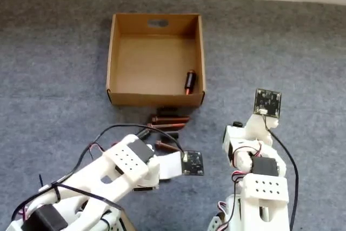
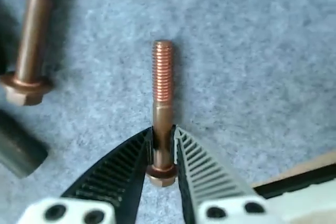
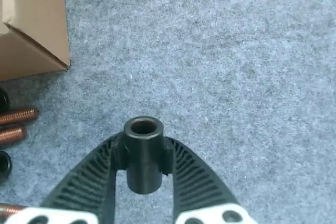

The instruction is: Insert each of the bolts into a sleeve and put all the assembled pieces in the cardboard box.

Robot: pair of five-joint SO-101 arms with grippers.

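Observation:
My left gripper [image 2: 163, 132] is shut on a copper bolt [image 2: 162, 87], gripping its plain shank just above the hex head, over the grey carpet. A second copper bolt [image 2: 31, 40] and a black sleeve [image 2: 18, 148] lie beside it. My right gripper [image 3: 143, 148] is shut on a black sleeve [image 3: 142, 150], whose open bore faces the camera. From above, the left arm [image 1: 130, 163] sits in front of a cluster of bolts and sleeves [image 1: 167, 125], and the right arm [image 1: 254, 155] stands to their right. The cardboard box [image 1: 115, 58] holds one assembled piece [image 1: 190, 81].
The box corner [image 3: 31, 35] shows in the right wrist view, with two bolt tips [image 3: 18, 124] and a black sleeve end [image 3: 4, 163] on the carpet below it. Bare carpet [image 1: 281, 47] extends right of the box.

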